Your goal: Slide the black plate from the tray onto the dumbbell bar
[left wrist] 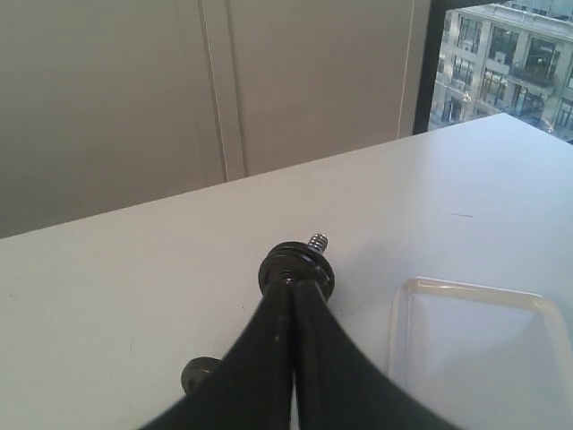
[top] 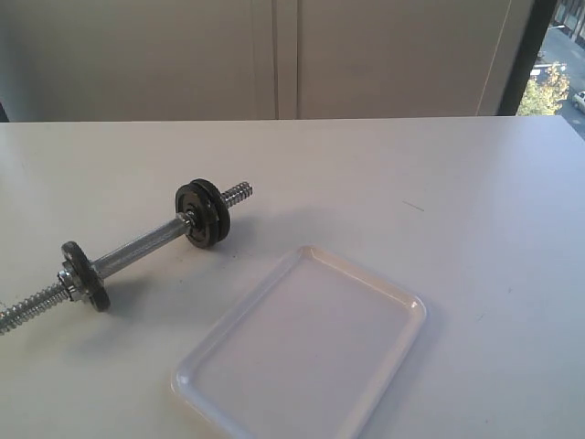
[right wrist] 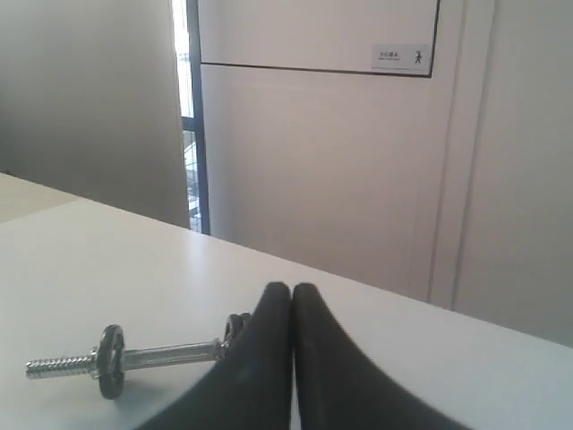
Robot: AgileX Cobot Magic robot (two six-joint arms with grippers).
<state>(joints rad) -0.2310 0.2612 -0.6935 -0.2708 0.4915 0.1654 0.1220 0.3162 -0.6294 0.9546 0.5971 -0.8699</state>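
Note:
The dumbbell bar (top: 142, 247) lies slantwise on the white table, left of the tray (top: 370, 279). Two dark discs (top: 205, 212) sit together by its far threaded end, and a single disc (top: 84, 274) by the near end. The white tray's floor is bare; no black plate lies in it. Neither gripper shows in the exterior view. My left gripper (left wrist: 292, 282) is shut with nothing held, its tips lined up in front of the paired discs (left wrist: 286, 260). My right gripper (right wrist: 292, 291) is also shut and holds nothing, with the bar (right wrist: 166, 356) beyond it.
The table (top: 439, 183) is white, with a pale wall of panels behind its far edge. A window strip (top: 553, 64) stands at the back right. The tray's corner (left wrist: 466, 288) shows beside the left fingers.

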